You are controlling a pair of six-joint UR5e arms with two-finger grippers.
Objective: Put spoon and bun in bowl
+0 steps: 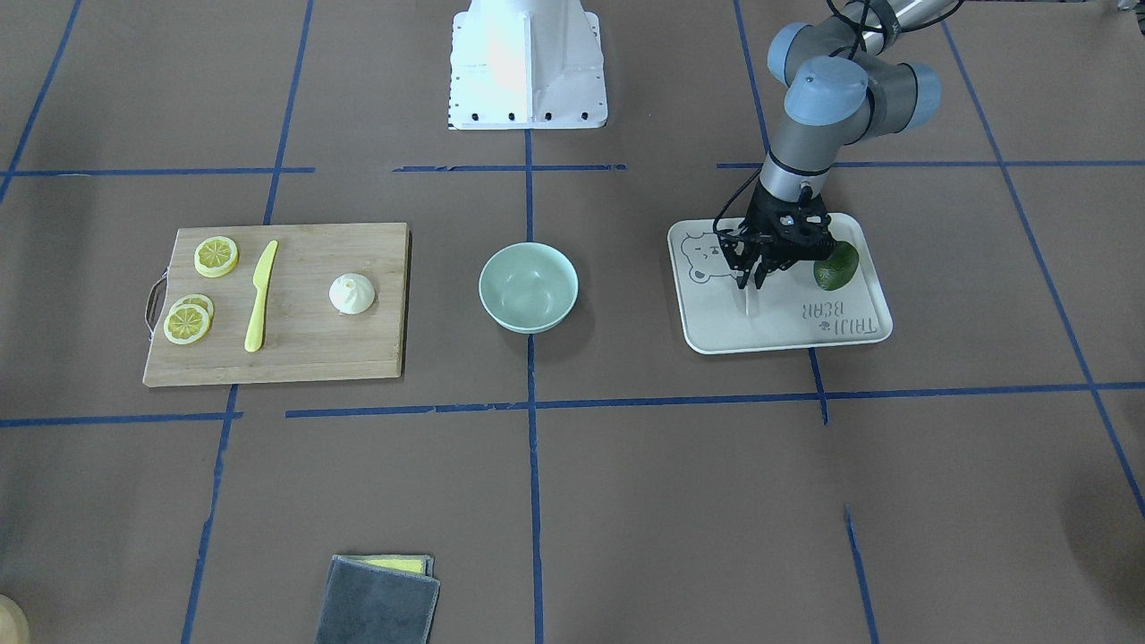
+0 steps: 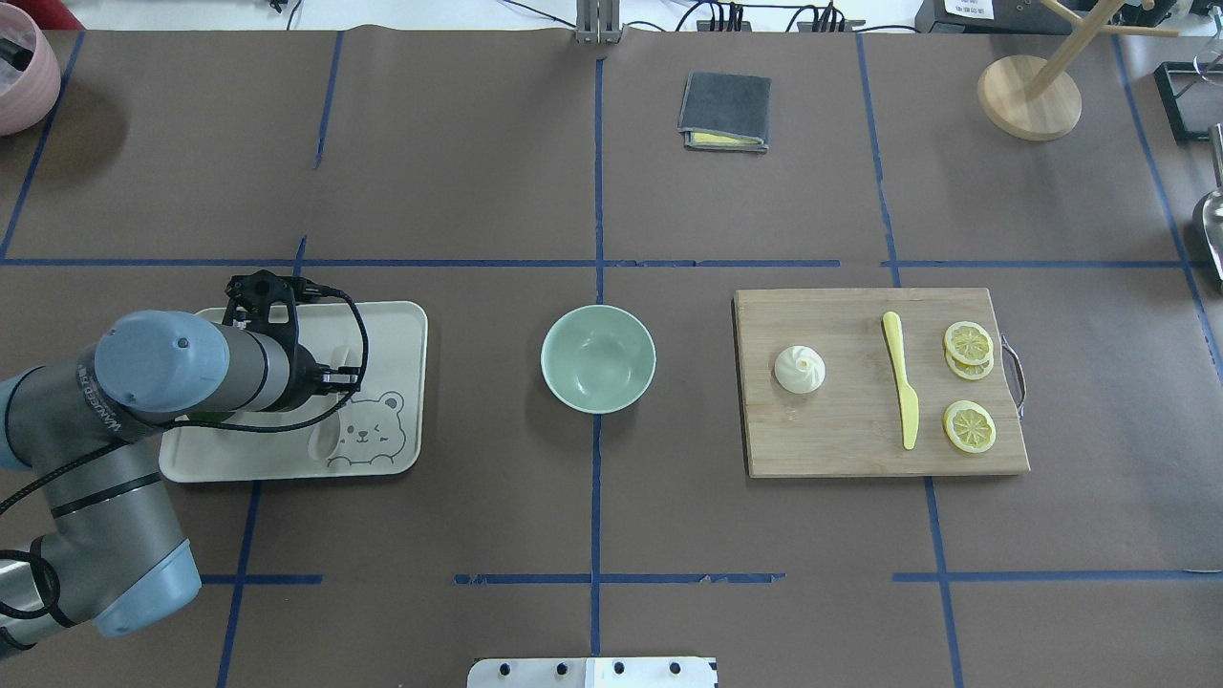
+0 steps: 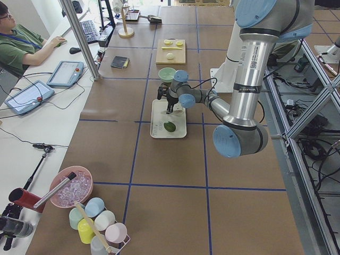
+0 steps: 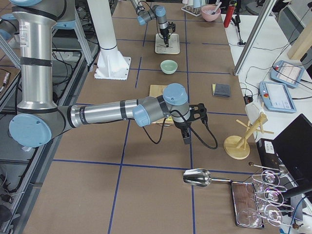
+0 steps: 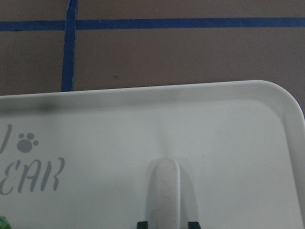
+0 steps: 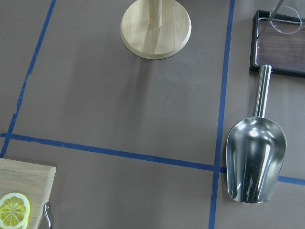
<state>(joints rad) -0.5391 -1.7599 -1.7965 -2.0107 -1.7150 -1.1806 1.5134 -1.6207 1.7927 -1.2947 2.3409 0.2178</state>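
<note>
**Front-facing view.** The left gripper (image 1: 751, 279) is standing down on the tray (image 1: 716, 324) with its fingers close together. The spoon (image 1: 748, 304) is lying flat on the tray, and its pale end is poking out below the tips toward the operators' side. An avocado (image 1: 836, 266) is lying just beside the gripper. The bowl (image 1: 528, 286) is sitting empty at mid-table. The bun (image 1: 351, 292) is resting on the cutting board (image 1: 286, 358), well apart from the bowl.

**Overhead view.** The wrist is hiding the fingers. The spoon's long axis is running from the robot's side to the operators' side. The oval scoop seems to be lying nearer the robot, beside the bear print.

**Exterior left view.** The near arm is reaching down onto the tray. The claw is too small here to judge.

**Exterior right view.** The right gripper (image 4: 186, 134) is hanging beyond the cutting board's end. I cannot tell whether it is spread or closed.

**Left wrist view.** Two dark fingertips (image 5: 141, 224) are sitting clear of either side of the thick handle, so I judge the claw to be still closing on it. The rounded handle end is pointing at the tray's far rim.

Judgement: the spoon grasp is the step in hand, and nothing is in the bowl yet. The next move calls for a straight lift, a carry to the bowl, and a release with the spoon tipped inward, since it may otherwise bridge the rim. The bun comes after.

**Right wrist view.** The camera is looking down on a metal scoop (image 6: 256, 160) and a wooden stand (image 6: 155, 28). No fingers are showing.
</note>
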